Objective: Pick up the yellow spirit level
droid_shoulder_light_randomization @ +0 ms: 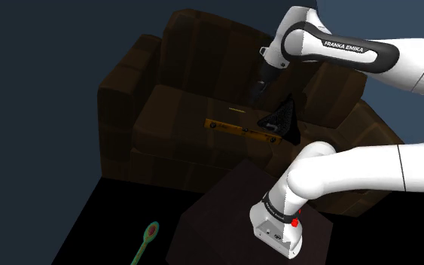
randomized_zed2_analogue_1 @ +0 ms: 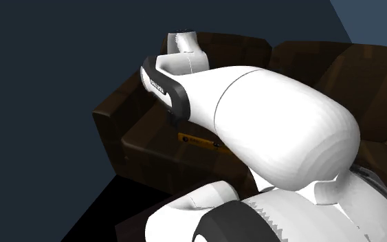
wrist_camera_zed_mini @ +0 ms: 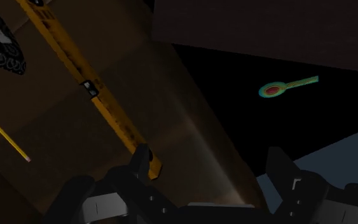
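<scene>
The yellow spirit level (droid_shoulder_light_randomization: pixel 237 130) lies flat on the seat of a dark brown sofa (droid_shoulder_light_randomization: pixel 172 113); a short stretch of the level (randomized_zed2_analogue_1: pixel 198 141) shows below the arm in the second exterior view. In the wrist view the level (wrist_camera_zed_mini: pixel 88 86) runs as a long yellow bar, and its near end sits just beside one black finger (wrist_camera_zed_mini: pixel 140 159). My gripper (wrist_camera_zed_mini: pixel 209 167) hovers above the seat's front part, open, with nothing between the fingers. In the shoulder view the gripper (droid_shoulder_light_randomization: pixel 260 92) hangs above the level's far side.
A black patterned cloth (droid_shoulder_light_randomization: pixel 282 119) lies by the level's end on the seat. A yellow pencil (wrist_camera_zed_mini: pixel 10 141) rests on the cushion beyond the level. A green spoon with a red bowl (droid_shoulder_light_randomization: pixel 147 239) lies on the black floor. My stand (droid_shoulder_light_randomization: pixel 225 218) is in front of the sofa.
</scene>
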`<state>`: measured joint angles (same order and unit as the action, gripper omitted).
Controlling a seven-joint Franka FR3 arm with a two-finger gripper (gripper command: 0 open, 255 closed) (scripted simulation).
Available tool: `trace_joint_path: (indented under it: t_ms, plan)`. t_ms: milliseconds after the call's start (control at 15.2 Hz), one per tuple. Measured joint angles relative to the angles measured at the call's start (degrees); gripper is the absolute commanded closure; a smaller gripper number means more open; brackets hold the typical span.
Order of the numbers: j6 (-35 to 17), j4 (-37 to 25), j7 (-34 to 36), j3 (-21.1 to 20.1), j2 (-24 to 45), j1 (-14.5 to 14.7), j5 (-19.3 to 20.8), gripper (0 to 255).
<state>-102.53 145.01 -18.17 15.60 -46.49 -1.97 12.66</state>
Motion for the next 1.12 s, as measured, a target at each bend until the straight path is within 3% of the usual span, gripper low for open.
trace_joint_path:
  t_ms: [396,660,924,1122]
  plan:
    - [-8.5,4.0,-13.1,10.8,3.5,-0.5,4.7,0]
    - [-15.0,3.7,-22.1,18.6,9.6,1.1,6.3,0]
    - [-22.0,2.7,-31.7,27.2,17.2,4.3,5.8,0]
    - [-27.5,1.2,-40.1,34.4,24.3,8.7,2.8,0]
